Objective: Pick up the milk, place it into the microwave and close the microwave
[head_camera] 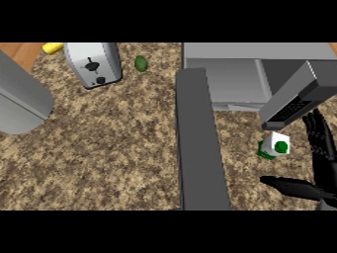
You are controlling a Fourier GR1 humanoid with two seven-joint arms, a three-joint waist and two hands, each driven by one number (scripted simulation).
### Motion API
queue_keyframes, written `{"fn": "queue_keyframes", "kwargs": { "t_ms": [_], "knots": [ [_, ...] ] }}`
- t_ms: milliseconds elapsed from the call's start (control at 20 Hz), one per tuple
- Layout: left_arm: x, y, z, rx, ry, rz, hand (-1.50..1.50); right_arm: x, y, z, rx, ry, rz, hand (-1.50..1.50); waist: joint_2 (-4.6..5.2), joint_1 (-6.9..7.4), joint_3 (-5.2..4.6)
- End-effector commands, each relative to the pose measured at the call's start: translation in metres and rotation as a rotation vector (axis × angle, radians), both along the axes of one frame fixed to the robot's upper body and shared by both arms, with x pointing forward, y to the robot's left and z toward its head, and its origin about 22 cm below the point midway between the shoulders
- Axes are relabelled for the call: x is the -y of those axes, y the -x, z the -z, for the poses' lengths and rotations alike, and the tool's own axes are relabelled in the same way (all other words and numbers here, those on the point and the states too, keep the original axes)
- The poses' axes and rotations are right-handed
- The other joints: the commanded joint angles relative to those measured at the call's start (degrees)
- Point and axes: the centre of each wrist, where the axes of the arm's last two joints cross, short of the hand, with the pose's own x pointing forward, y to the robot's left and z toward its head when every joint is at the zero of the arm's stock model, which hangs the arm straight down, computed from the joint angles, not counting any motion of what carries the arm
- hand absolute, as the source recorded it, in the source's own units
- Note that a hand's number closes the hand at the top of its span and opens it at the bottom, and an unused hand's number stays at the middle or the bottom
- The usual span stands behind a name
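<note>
Overhead, the microwave (229, 74) sits at the counter's (105, 148) far right, its door (198, 143) swung open toward the viewer. Just right of the door, the milk (275, 146) stands on the counter. Beside it, the right hand (330, 170) is spread open, fingers straight, holding nothing. Far left, a toaster (93, 63).

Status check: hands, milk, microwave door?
Right hand open beside milk, not gripping. Left hand out of view. Milk on counter before microwave; door open, nothing between.
</note>
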Motion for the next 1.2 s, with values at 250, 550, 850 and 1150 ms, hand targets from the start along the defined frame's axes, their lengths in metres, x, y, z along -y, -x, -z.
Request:
{"fn": "queue_keyframes", "kwargs": {
  "t_ms": [250,550,850,1150],
  "knots": [
    [-0.012,0.012,0.005,0.016,-0.007,0.011,-1.5,0.033,-0.039,0.027,-0.035,0.017,0.071,-1.5,0.06,0.17,0.01],
    [-0.002,0.028,0.013,-0.02,0.016,0.011,-1.5,0.034,-0.031,0.057,-0.071,0.003,0.021,-1.5,-0.05,0.13,0.0],
    [-0.009,0.018,0.009,-0.005,0.011,-0.005,-1.5,0.017,-0.013,0.099,-0.126,0.015,-0.044,-1.5,0.05,-0.21,0.01],
    [0.004,0.029,0.007,-0.019,0.017,0.018,-1.5,0.026,-0.014,0.122,-0.156,0.057,-0.015,1.5,0.13,0.3,0.07]
  ]
}}
